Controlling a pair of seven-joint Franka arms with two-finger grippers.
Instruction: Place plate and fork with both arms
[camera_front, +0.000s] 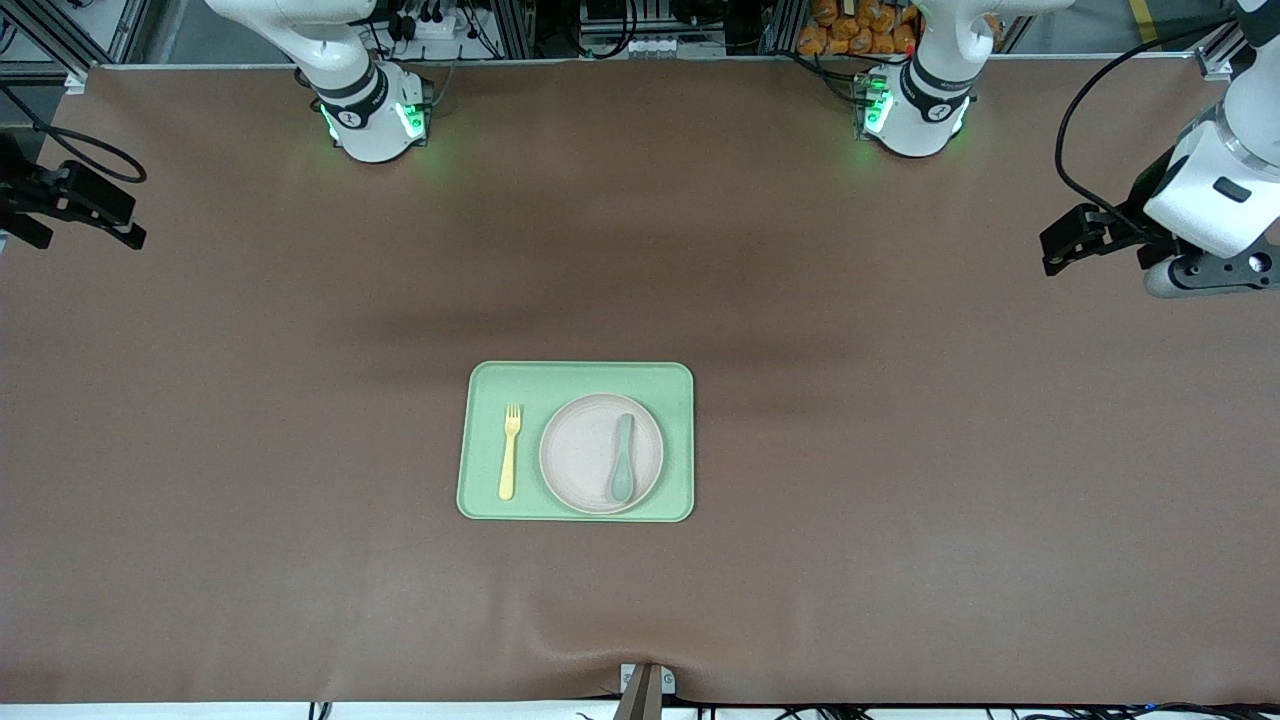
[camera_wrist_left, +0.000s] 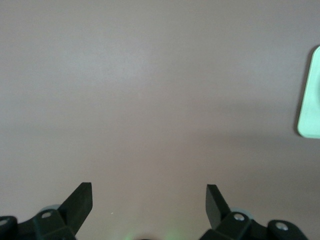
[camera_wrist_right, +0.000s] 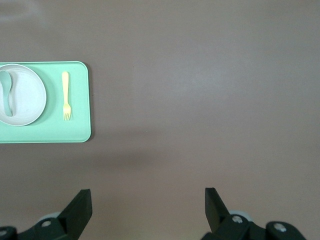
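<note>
The plate (camera_front: 580, 455) lies on a light-green tray (camera_front: 676, 440) in the middle of the table, with a grey-green spoon (camera_front: 622, 460) on it. The fork (camera_front: 510, 452) lies on the tray beside the plate, toward the right arm's end. The right wrist view shows the tray (camera_wrist_right: 65, 131), the plate (camera_wrist_right: 27, 97), the fork (camera_wrist_right: 65, 95) and the spoon (camera_wrist_right: 6, 92). My left gripper (camera_front: 1050, 252) is open and empty over bare table at the left arm's end (camera_wrist_left: 149, 192). My right gripper (camera_front: 135, 225) is open and empty over bare table at the right arm's end (camera_wrist_right: 148, 197).
A brown mat (camera_front: 900, 480) covers the whole table. The two arm bases (camera_front: 375, 115) (camera_front: 910, 110) stand along the edge farthest from the front camera. A corner of the tray (camera_wrist_left: 311, 95) shows in the left wrist view.
</note>
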